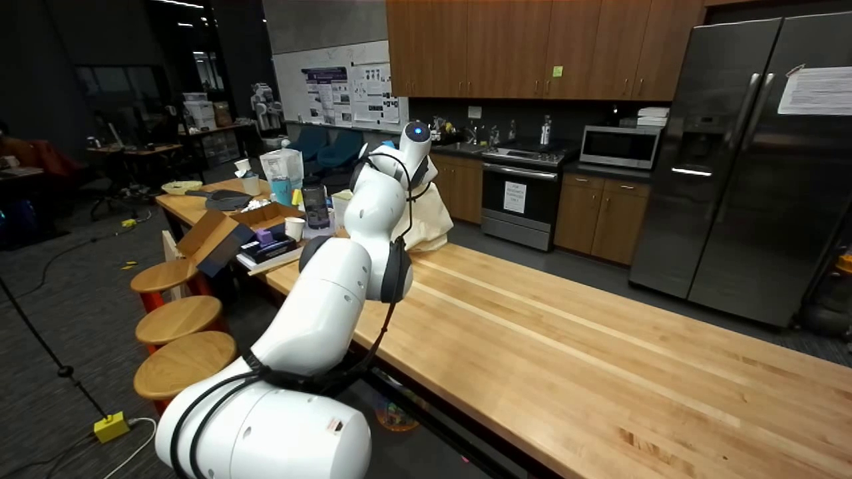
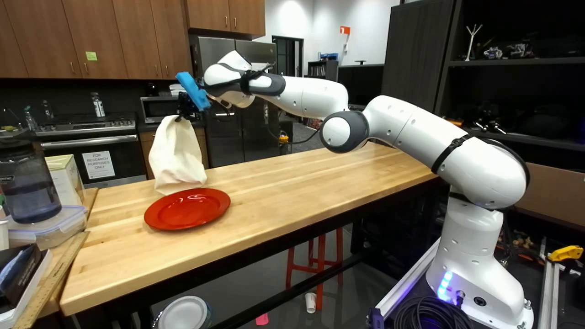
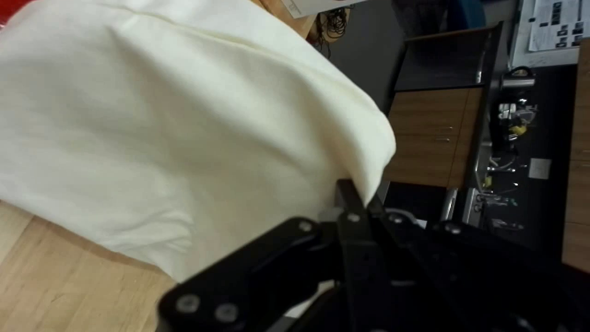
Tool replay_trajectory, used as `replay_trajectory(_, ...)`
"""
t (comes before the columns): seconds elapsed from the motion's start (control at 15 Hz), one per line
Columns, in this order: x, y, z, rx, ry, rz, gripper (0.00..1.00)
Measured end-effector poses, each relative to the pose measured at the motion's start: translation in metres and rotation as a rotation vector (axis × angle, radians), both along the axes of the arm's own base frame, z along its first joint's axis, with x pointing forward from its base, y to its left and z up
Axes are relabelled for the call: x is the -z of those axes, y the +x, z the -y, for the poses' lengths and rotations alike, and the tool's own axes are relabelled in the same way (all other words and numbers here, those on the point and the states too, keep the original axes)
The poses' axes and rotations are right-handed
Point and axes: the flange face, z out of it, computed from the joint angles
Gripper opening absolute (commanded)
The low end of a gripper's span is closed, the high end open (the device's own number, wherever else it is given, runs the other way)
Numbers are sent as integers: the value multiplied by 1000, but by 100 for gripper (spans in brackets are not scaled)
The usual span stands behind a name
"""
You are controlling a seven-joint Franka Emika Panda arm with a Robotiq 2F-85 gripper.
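Observation:
A cream cloth (image 2: 176, 153) hangs from my gripper (image 2: 179, 117) over the wooden table (image 2: 297, 183). In the wrist view the gripper (image 3: 361, 196) is shut on a pinched corner of the same cloth (image 3: 184, 129), which widens away from the fingers. Its lower end reaches down to the tabletop, just behind a glossy red plate (image 2: 187, 209). A sliver of the red plate (image 3: 10, 9) peeks out at the top left of the wrist view. The cloth (image 1: 426, 216) also shows in an exterior view, where the arm covers the gripper and hides the plate.
Beside the table's far end stand a dark pitcher (image 2: 27, 187), a carton (image 2: 65, 178) and a lidded plastic container (image 2: 50, 226). An open cardboard box (image 1: 214, 241), a paper cup (image 1: 294, 228) and other clutter crowd that end. Wooden stools (image 1: 180, 316) stand along one side.

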Motion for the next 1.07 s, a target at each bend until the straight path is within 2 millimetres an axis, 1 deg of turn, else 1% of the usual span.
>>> replay_trajectory(0.2,-16,-7,-10,-19,1,6,1)
replay_trajectory(0.4,-23,-12,-13,-37,-12,-19,1)
replay_trajectory(0.67,-26,-15,-9,-58,-59,-79,1)
replay_trajectory(1.07,-27,-20,2,-74,-154,-164,1)
